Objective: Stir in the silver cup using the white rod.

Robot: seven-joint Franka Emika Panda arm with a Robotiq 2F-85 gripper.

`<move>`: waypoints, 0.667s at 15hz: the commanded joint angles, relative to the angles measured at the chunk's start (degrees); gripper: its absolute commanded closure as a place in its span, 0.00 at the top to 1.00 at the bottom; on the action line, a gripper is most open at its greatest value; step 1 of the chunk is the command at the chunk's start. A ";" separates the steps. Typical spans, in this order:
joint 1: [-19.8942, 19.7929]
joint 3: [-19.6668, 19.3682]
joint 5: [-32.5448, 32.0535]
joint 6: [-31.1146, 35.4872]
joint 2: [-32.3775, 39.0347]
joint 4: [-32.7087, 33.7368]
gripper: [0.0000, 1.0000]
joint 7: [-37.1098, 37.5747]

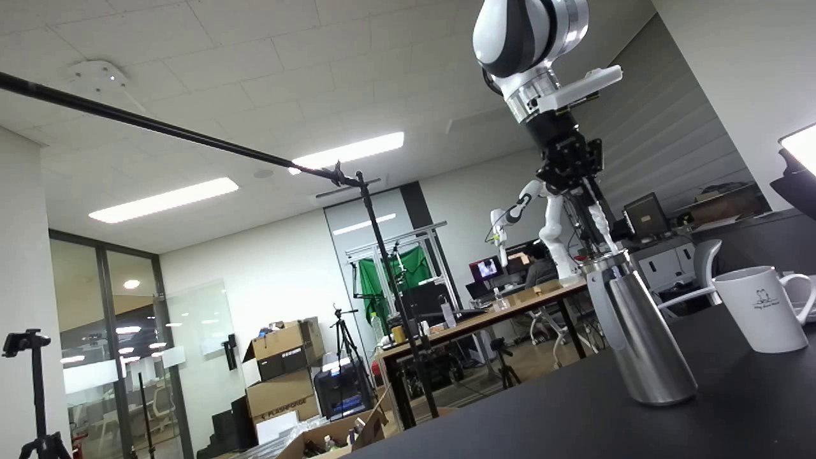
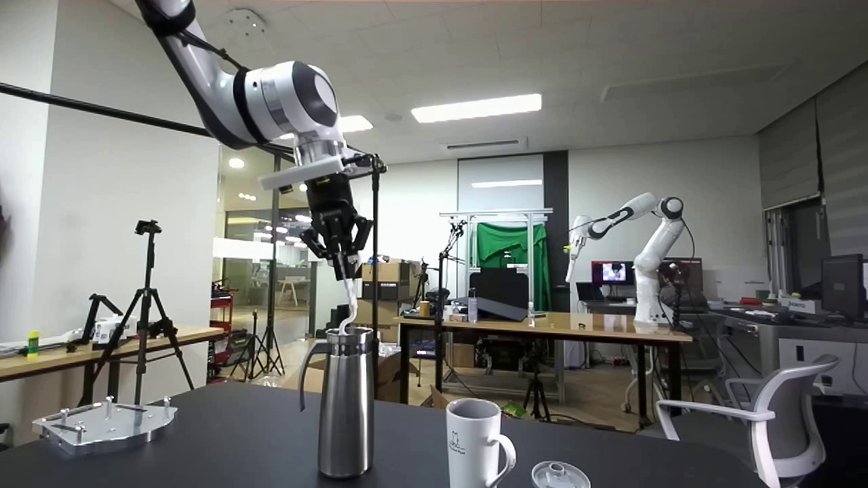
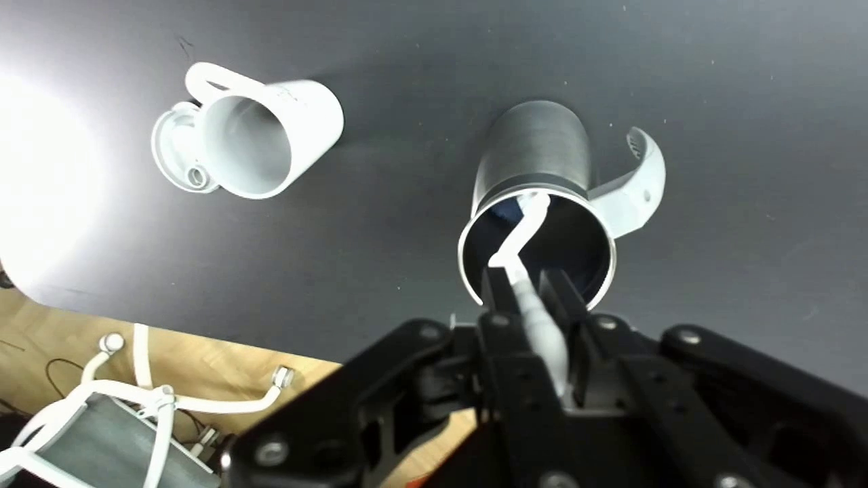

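The tall silver cup (image 1: 647,341) stands upright on the black table, with a handle on its side; it also shows in an exterior view (image 2: 347,413) and in the wrist view (image 3: 542,146). My gripper (image 2: 344,266) is above the cup's mouth, pointing down; it also shows in the wrist view (image 3: 529,281). It is shut on the white rod (image 2: 350,295), which looks bent in its lower part. The rod (image 3: 521,237) reaches into the cup's mouth toward the far inner wall. Its lower tip is hidden inside the cup in both exterior views.
A white mug (image 2: 468,444) with a handle stands beside the cup. A small round lid (image 2: 561,476) lies by the mug. A metal plate with bolts (image 2: 108,427) sits at the table's left end in the second exterior view. A grey chair (image 2: 780,420) stands past the table edge.
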 commanded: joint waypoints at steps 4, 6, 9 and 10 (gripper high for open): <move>1.79 0.55 -4.18 -20.06 -4.43 8.29 0.04 -0.43; 1.73 0.63 -3.11 -19.90 -5.76 8.57 0.04 -1.49; 1.31 0.16 -0.14 -15.90 -5.93 7.02 0.04 -2.67; 1.11 -0.12 1.14 -14.37 -5.37 6.31 0.04 -3.14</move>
